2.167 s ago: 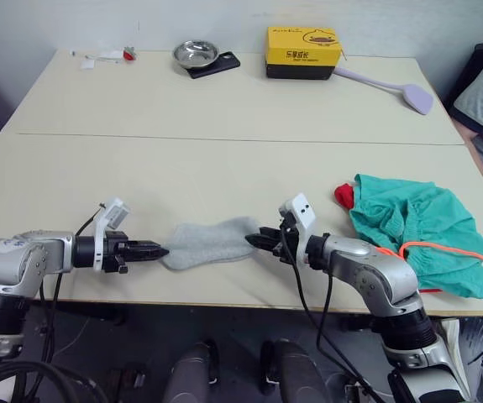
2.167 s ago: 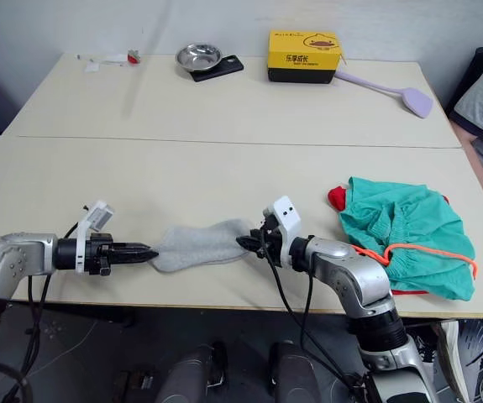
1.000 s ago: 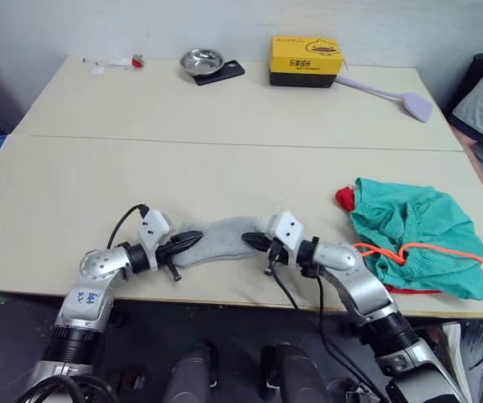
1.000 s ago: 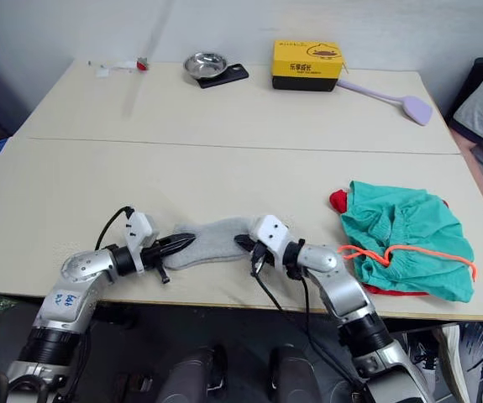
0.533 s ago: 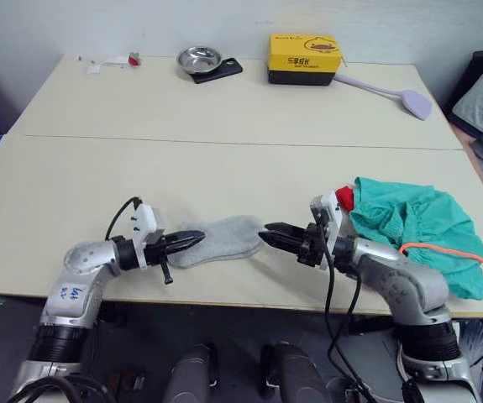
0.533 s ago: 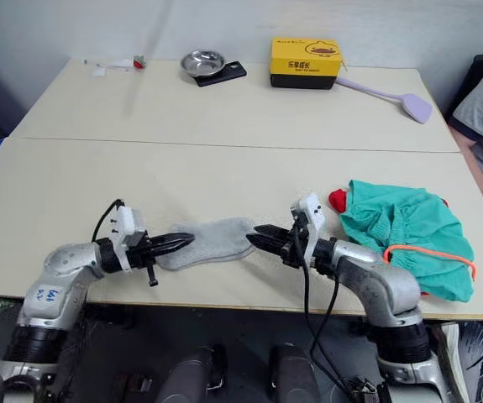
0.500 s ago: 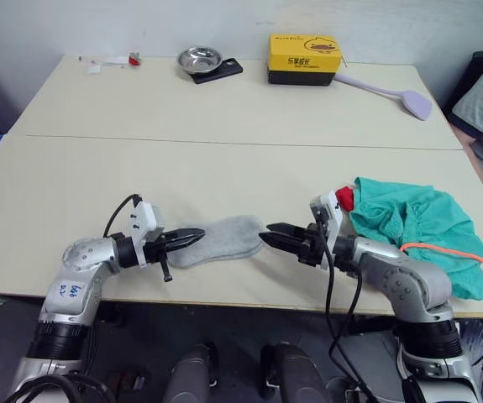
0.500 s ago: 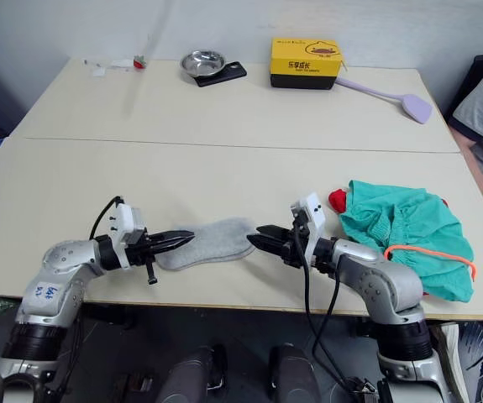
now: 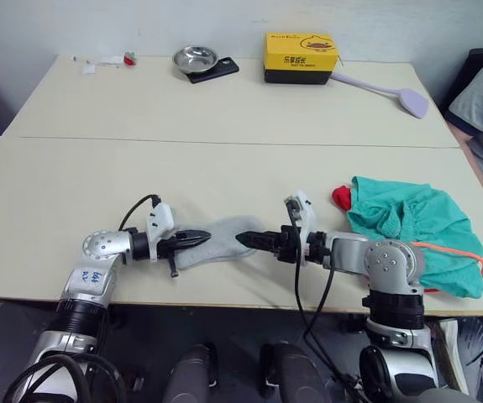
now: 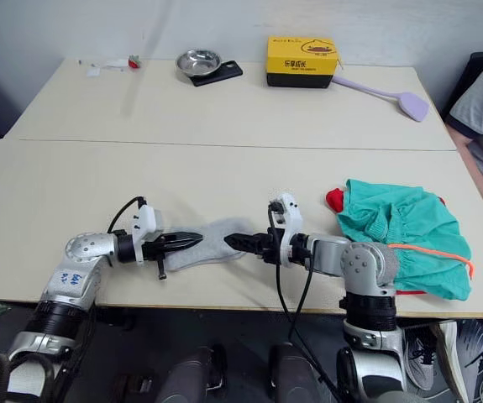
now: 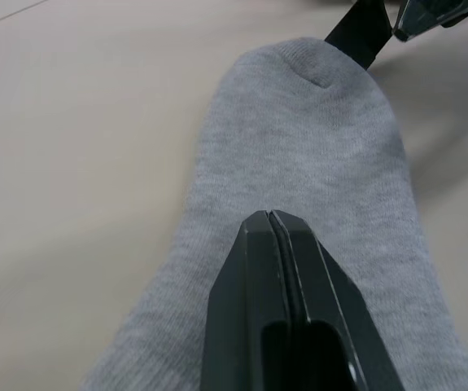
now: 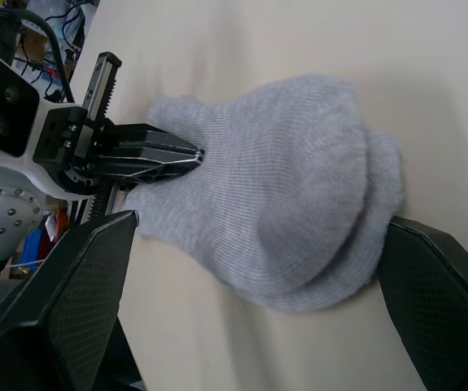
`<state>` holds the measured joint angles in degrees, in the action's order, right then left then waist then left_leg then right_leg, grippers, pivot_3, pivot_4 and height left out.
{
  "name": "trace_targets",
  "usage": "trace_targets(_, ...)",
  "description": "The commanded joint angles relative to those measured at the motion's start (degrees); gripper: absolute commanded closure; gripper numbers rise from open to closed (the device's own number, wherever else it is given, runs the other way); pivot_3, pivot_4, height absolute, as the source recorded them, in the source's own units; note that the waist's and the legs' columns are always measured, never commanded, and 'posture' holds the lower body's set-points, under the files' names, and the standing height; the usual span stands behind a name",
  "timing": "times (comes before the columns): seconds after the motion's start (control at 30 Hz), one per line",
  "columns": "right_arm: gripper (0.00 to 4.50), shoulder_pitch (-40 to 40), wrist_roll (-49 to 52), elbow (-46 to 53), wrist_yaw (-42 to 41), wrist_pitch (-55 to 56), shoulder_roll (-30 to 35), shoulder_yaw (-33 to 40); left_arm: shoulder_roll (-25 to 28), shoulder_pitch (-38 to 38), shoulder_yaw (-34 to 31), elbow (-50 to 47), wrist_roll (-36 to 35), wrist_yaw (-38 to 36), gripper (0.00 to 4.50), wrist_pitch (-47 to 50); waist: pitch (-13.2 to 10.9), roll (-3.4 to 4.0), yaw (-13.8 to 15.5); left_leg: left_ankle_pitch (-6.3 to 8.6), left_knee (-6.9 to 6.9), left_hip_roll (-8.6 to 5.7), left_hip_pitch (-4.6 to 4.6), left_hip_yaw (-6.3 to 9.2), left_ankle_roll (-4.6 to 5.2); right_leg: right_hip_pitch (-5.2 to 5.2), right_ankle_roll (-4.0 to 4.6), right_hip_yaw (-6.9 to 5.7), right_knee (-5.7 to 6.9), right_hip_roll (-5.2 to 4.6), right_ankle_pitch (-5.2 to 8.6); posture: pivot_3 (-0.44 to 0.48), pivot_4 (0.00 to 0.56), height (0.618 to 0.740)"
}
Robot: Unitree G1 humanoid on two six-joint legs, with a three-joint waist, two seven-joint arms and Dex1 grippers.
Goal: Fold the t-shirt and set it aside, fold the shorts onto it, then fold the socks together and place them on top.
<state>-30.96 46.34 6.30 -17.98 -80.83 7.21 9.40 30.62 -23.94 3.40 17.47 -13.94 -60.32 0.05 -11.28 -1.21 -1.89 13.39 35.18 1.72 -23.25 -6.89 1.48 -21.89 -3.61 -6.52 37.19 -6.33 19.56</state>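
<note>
Two grey socks (image 9: 222, 237) lying flat near the front edge of the table (image 9: 224, 109), one stacked on the other, toe ends together.

Left gripper (image 9: 205, 238) at one end of the socks, black fingers (image 11: 278, 269) pressed tight together with no gap, tips lying on top of the grey cloth. Hard to tell if any cloth is pinched between them.

Right gripper (image 9: 243, 239) at the other end of the socks, at the toe. Fingers (image 12: 63, 318) spread wide apart, one on each side of the toe, holding nothing.

Teal-green shorts (image 9: 413, 231) in a soft heap well off to the right of the socks, by the right edge of the table, orange drawstring (image 9: 451, 248) looping out on top. Red t-shirt (image 9: 342, 197) tucked under the shorts, just a small red bit peeking out on the side nearest the socks.

Far behind the socks, at the back of the table: a yellow box (image 9: 301, 57), a small metal bowl (image 9: 195, 59) and a pale purple spatula (image 9: 384, 88).
</note>
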Motion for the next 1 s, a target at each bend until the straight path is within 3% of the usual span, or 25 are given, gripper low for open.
trace_targets(0.03, 0.98, -0.08, -1.14, -2.5, 1.92, 0.64, -2.36, 0.12, -0.78, 0.03, 1.05, 0.92, 1.02, -0.34, 4.5, -0.66, 0.01, 0.01, -0.01, 0.0, 0.0, 0.0, 0.0, 0.0, 0.0, 0.0, 0.0, 0.0, 0.0, 0.0, 0.0, 0.0, 0.15, 0.74)
trace_targets(0.3, 4.0, -0.38, -0.24, -1.01, 1.92, 1.13, 0.12, 4.03, -3.68, -0.24, 1.72, 0.49, 1.49, 0.65, 4.5, -0.71, 0.01, 0.02, 0.3, 0.0, 0.0, -0.01, -0.03, 0.0, 0.0, -0.01, 0.0, 0.0, -0.02, -0.01, 0.0, 0.0, 0.15, 0.74)
trace_targets(0.37, 4.46, -0.44, 0.52, 0.15, 1.93, 0.24, 1.52, 5.34, -5.55, -0.43, 2.27, -0.61, 1.51, 1.73, 4.5, 0.34, 0.01, 0.03, 0.57, 0.0, 0.0, -0.05, -0.04, 0.02, 0.02, 0.03, -0.04, -0.01, -0.07, -0.05, -0.02, 0.0, 0.15, 0.74)
trace_targets(0.73, 4.46, -5.56, 2.29, 4.33, 0.92, -7.13, 12.65, 8.6, -15.35, -6.74, 6.05, 4.49, 5.51, 8.61, 4.5, 1.55, 0.0, 0.05, 1.46, -0.01, 0.0, -0.15, -0.26, 0.0, 0.26, -0.08, -0.25, -0.03, -0.3, -0.1, -0.14, 0.0, 0.15, 0.74)
trace_targets(1.0, 4.46, -10.98, 3.55, 6.23, 2.78, -11.67, 10.57, 7.38, -16.49, -7.49, 6.17, 7.76, 7.06, 11.18, 4.5, 1.79, 0.0, 0.06, 1.57, -0.04, 0.01, -0.1, -0.26, -0.01, 0.24, -0.08, -0.24, -0.03, -0.26, -0.07, -0.15, 0.0, 0.15, 0.74)
